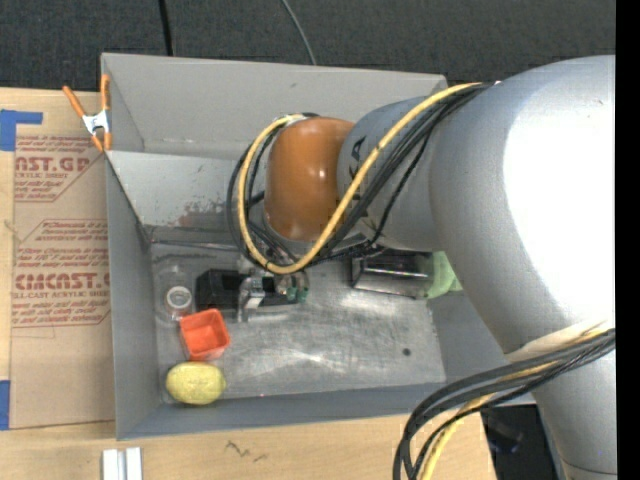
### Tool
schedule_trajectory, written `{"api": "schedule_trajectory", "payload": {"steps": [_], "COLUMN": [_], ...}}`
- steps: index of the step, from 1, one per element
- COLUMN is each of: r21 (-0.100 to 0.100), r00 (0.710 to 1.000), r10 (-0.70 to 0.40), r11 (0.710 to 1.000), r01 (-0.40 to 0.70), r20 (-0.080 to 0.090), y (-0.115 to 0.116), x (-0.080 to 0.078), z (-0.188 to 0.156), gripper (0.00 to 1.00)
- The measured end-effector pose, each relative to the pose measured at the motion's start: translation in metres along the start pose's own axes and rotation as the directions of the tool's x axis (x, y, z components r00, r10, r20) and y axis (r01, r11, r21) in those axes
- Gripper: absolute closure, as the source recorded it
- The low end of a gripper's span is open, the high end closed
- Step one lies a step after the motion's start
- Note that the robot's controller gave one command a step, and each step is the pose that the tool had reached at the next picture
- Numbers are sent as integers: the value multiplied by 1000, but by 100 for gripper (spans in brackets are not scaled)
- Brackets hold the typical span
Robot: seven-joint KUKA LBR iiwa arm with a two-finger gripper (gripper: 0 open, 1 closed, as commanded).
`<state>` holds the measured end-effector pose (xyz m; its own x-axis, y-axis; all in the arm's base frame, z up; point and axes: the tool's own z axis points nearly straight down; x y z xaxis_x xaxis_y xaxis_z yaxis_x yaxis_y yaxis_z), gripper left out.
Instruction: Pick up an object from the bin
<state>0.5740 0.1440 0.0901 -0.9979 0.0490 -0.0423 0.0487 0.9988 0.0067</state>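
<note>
Gripper (228,292): low in bin (130,268); whether open or closed cannot be told. Clear cup (178,296): just left of it. Orange block (205,334): just below-left. Yellow ball (195,384): farther below. Black box (388,268) and green piece (442,276): to its right.

Arm shell (520,198): smooth, rounded, silver-grey.
Wrist cover (305,178): glossy orange dome.
Cables (350,193): yellow and black, bundled in loops.
Gripper (247,296): small, black.
</note>
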Motion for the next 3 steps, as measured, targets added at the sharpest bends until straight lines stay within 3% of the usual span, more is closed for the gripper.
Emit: {"api": "schedule_trajectory", "payload": {"steps": [2, 3], "r21": [2, 6], "r00": [1000, 999], "r10": [-1, -2], "r11": [1000, 1000], "r01": [1, 2], "r20": [-14, -35], "y": [0, 0], "x": [-3, 1], "z": [-3, -6], "gripper": [100, 100]}}
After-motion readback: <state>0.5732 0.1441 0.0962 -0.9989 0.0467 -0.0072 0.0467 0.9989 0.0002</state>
